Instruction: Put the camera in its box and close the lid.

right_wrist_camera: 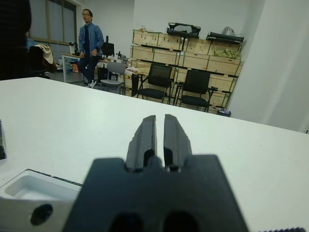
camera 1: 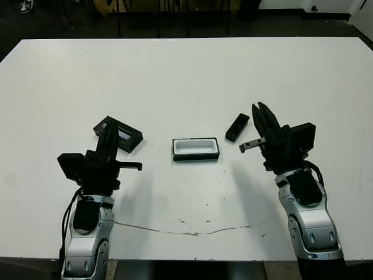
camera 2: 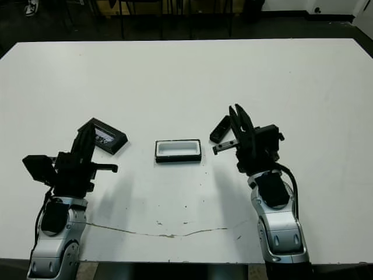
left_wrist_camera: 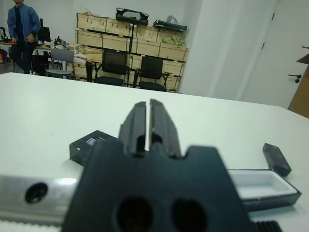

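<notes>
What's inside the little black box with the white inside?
Nothing. The box shows only its bare white lining. The camera lies outside on the table. Nothing covers the box.

Bare surface (camera 1: 192,81) surrounds the box (camera 1: 196,149); the lid (camera 1: 119,133) lies well left, the camera (camera 1: 237,126) near its right end.

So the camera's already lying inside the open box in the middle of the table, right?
Not quite. The box is open mid-table, but its white lining is bare. The head view shows the camera lying on the table beside it, near the right gripper.
</notes>
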`<state>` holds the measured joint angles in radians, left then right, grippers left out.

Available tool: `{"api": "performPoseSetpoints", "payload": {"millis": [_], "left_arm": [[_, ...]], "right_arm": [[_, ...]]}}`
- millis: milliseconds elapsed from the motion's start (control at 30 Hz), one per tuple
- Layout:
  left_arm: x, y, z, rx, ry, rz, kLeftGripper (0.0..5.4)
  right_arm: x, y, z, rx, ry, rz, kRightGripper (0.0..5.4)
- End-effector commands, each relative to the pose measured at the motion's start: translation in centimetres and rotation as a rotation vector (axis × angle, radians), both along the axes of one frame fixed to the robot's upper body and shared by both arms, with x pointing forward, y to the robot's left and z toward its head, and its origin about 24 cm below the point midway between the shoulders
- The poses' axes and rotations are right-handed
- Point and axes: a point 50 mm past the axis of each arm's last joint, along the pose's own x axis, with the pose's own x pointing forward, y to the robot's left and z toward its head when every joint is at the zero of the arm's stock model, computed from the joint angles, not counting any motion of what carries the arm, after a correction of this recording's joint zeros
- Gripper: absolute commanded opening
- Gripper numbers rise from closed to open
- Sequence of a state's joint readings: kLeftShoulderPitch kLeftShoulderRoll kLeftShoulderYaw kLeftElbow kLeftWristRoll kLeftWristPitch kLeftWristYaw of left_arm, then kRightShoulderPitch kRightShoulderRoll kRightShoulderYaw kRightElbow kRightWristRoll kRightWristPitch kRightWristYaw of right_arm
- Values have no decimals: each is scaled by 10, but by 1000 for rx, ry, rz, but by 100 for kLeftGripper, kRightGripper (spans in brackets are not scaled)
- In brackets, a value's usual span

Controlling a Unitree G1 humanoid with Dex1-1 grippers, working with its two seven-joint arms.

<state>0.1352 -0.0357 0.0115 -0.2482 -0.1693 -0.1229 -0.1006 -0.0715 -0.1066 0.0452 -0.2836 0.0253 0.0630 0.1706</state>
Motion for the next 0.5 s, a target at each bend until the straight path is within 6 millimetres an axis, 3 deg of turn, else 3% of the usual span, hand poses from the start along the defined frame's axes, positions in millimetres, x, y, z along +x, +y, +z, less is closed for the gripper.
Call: {"api": "performPoseSetpoints", "payload": {"millis": [33, 333, 500], "left_arm": [[-1, 3, -7, 8, 36, 4, 2], [-2, 2, -7, 17, 37, 13, 2], [-2, 2, -7, 14, 38, 15, 2]], "right_arm": [[0, -2, -5, -12, 35, -8, 0], [1, -7, -5, -52, 38, -10, 0], [21, -20, 23, -131, 0, -29, 0]]}}
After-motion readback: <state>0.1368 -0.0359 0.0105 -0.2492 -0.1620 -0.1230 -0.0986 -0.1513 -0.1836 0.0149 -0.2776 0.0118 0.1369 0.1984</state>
